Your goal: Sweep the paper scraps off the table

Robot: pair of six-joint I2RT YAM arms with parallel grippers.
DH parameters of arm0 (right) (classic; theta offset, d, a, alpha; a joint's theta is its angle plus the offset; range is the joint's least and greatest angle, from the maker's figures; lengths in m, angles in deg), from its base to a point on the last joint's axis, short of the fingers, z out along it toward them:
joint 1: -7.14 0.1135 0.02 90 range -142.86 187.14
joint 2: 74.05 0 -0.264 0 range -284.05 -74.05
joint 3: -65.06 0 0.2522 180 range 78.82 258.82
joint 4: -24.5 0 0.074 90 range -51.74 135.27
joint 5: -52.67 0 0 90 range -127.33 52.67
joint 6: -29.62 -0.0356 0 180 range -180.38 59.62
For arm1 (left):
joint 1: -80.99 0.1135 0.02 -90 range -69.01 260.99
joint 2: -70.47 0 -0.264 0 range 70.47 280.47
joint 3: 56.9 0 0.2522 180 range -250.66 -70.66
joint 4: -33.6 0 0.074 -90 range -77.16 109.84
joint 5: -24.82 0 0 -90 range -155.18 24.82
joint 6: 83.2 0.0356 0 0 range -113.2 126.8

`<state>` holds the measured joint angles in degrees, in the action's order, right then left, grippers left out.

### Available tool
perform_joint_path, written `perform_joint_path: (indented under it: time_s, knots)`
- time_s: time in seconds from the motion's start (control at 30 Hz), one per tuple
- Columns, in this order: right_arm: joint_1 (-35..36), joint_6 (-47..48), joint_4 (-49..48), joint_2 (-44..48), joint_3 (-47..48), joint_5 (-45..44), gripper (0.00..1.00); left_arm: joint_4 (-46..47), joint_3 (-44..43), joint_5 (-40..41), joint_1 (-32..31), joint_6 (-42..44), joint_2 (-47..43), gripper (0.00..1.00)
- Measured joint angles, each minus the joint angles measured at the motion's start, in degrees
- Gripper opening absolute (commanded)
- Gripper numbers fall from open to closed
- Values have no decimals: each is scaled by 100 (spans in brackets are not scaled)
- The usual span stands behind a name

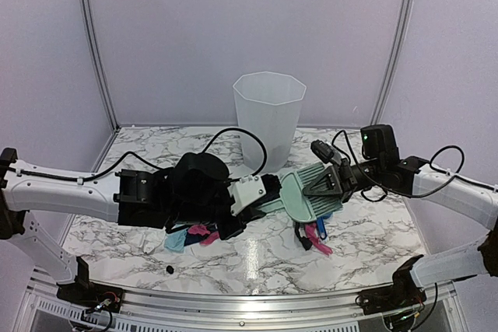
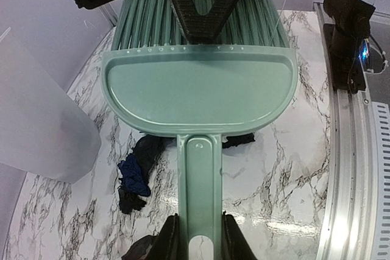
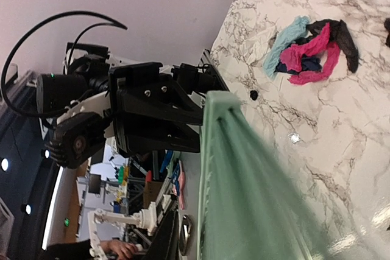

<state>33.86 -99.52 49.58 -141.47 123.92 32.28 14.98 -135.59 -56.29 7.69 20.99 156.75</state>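
1. Marble-veined tabletop (image 1: 366, 239) carries the paper scraps (image 1: 311, 235) in two loose heaps, lower centre of the top view, both within the arms' reach.
2. Left claw (image 2: 198, 235) is clamped on the handle of the pale green brush (image 2: 198, 86), which is held over one heap, probably to sweep scraps.
3. Right claw (image 1: 331, 182) is clamped on the same pale green brush (image 2: 140, 22), apparently ready for sweeping.
4. Translucent bin (image 1: 268, 114) stands behind at upper centre, likely for emptying.
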Motion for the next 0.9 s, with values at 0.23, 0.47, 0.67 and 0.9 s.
perform_joint_path:
  time_s: [0.23,0.47,0.67,0.9]
  knots:
    - [-11,208,245,-24,9,11,0,-61,-52,79,-57,-22,7,43]
    - [-11,262,459,-22,229,9,0,-61,-81,553,-120,-81,-55,99]
    - [-26,166,411,26,922,-192,0,-146,-52,1169,-155,-188,-732,99]
    - [-28,-315,-527,160,1257,-332,0,-553,-389,2282,-116,-1377,-1526,99]
